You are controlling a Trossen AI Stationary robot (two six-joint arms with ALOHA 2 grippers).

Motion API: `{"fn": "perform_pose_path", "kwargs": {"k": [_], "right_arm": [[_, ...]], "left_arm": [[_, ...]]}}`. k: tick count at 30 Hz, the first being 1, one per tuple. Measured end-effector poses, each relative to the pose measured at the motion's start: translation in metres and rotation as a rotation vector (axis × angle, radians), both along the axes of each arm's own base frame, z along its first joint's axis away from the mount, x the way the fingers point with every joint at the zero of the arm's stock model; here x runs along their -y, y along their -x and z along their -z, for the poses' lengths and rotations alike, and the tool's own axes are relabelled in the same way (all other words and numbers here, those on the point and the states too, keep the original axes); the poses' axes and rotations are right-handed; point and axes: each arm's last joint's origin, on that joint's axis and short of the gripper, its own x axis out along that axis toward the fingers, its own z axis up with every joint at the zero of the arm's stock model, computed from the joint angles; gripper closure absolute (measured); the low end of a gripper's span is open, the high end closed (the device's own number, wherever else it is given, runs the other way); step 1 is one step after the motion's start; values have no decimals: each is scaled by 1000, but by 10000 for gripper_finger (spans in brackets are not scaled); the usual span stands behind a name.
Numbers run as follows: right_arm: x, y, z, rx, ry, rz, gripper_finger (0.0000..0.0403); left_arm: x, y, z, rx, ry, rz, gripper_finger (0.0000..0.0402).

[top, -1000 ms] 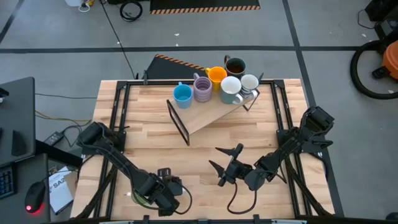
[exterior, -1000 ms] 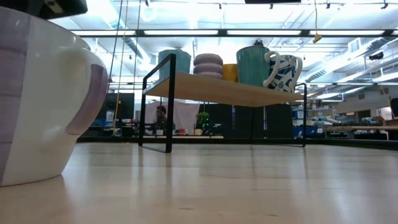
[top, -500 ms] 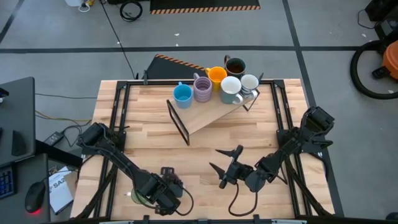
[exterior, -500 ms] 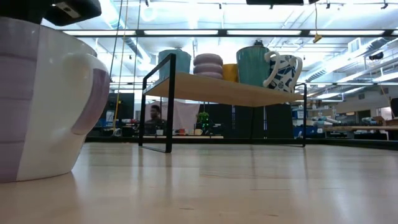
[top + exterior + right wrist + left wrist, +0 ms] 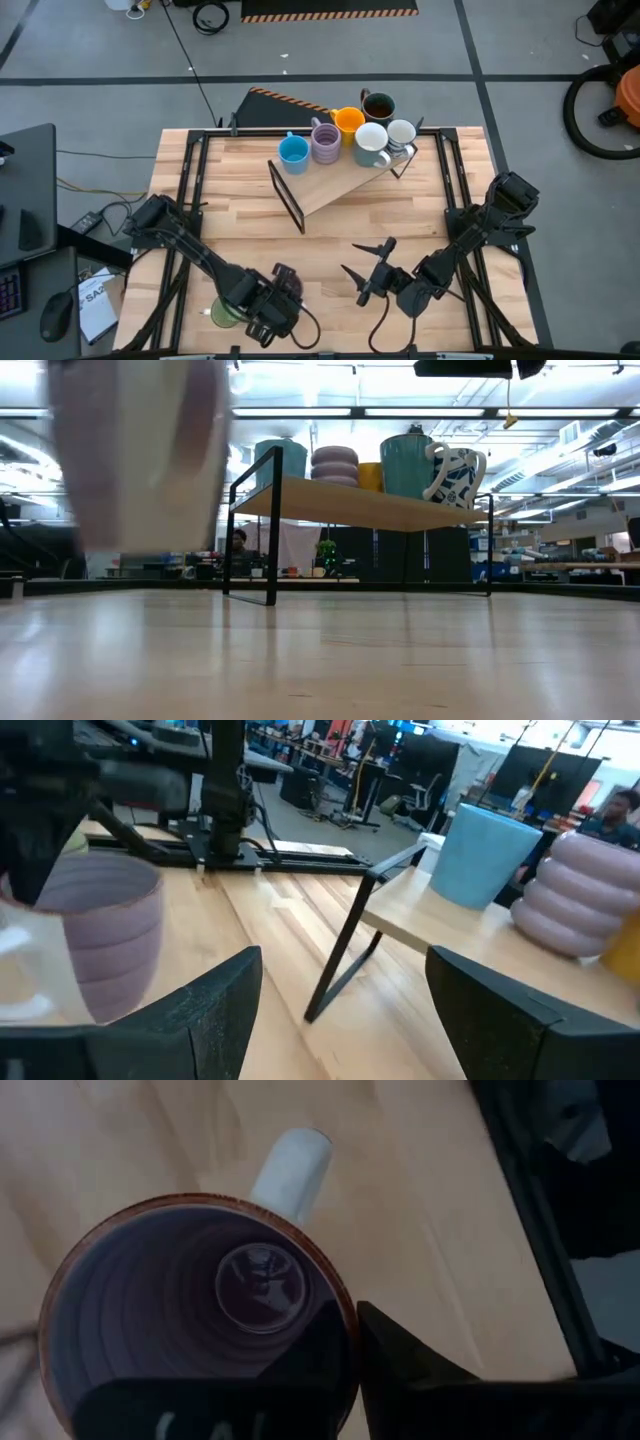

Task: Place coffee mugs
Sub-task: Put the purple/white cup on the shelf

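Note:
My left gripper is near the table's front edge, left of centre, shut on a purple mug with a white handle. The mug also shows blurred in the low view and in the right wrist view. My right gripper stands open to its right, fingers level, with nothing between them. Several mugs stand on a wooden rack: blue, purple, orange, dark and two pale ones. My left gripper pinches the purple mug's rim to one side of the handle, one finger inside the mug and one outside. The fingers come steeply from above. The mug hangs roughly upright, mouth up, its base clear of the table.
A green mug stands on the table just left of my left gripper. The rack rests on black wire legs at the table's far middle. Bare wood lies between the rack and both grippers. Black rails run along the table's sides.
My left gripper has shut on the purple mug's rim, rolled about its own axis, and risen, shifting a little toward the table's right. The mug, which stood on the table, now hangs clear of it. My right gripper has rolled slightly and stayed open.

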Motion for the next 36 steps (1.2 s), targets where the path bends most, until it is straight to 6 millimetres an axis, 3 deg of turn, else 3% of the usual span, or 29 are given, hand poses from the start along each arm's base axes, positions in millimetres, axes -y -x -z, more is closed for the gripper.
{"fn": "perform_pose_path", "kwargs": {"k": [6, 11, 18, 24, 36], "right_arm": [[2, 5, 3, 12, -120, -21, 115], [10, 18, 1, -10, -252, -12, 118], [14, 39, 4, -32, -358, 28, 119], [9, 46, 4, -22, -389, 14, 119], [10, 45, 4, 11, -418, 35, 119]], "left_arm": [[-23, -20, -47, 88, -33, 135, 381], [-50, -36, -70, 158, -89, 243, 381], [-97, -56, -71, 151, -195, 376, 381], [-135, -69, -72, 163, -196, 458, 381], [-213, -85, -83, 266, -264, 393, 375]]}}
